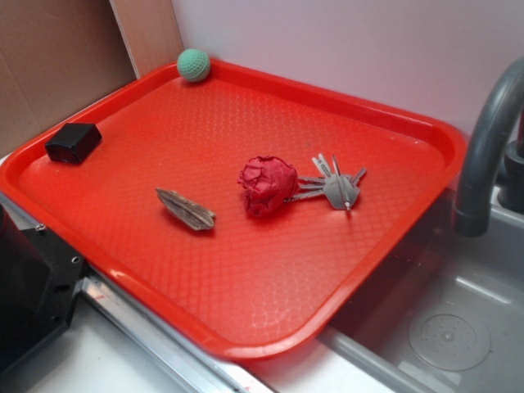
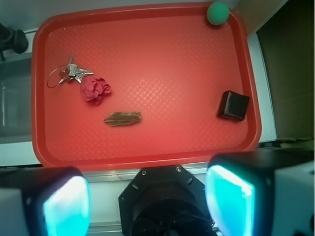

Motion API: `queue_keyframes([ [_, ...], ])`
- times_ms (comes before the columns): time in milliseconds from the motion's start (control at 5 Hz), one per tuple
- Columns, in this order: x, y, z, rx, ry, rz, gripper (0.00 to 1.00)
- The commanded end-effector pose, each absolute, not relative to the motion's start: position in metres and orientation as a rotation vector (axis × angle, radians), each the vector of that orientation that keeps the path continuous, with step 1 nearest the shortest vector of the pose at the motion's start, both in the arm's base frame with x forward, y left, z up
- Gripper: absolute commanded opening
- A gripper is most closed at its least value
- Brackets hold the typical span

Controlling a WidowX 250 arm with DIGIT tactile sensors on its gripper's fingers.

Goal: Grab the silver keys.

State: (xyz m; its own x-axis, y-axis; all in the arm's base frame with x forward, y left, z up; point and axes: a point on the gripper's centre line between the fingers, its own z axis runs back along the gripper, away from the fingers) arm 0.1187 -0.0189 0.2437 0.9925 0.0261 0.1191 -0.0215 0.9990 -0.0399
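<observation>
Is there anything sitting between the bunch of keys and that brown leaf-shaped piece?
Yes, the crumpled red cloth ball lies between the silver keys and the brown leaf-shaped piece, right against the keys; both views show it.

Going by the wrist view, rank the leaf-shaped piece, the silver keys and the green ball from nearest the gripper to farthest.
1. Leaf-shaped piece: mid-tray, closest to the gripper at the bottom edge.
2. Silver keys: left side, beyond the red cloth wad.
3. Green ball: far right corner.
</observation>
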Motion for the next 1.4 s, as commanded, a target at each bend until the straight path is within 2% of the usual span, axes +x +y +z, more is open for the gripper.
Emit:
queue_keyframes([
  [0, 0.119, -0.019, 0.244, -0.039, -0.120, 0.024, 1.00],
  [200, 0.153, -0.049, 0.232, -0.103, -0.164, 0.053, 1.00],
  [400, 0.186, -0.082, 0.212, -0.164, -0.157, 0.175, 1.00],
  [600, 0.205, -0.105, 0.189, -0.220, -0.155, 0.346, 1.00],
  [800, 0.215, -0.135, 0.161, -0.252, -0.006, 0.438, 1.00],
  [1000, 0.221, -0.148, 0.149, -0.257, -0.012, 0.370, 1.00],
  [1200, 0.221, -0.148, 0.149, -0.257, -0.012, 0.370, 1.00],
])
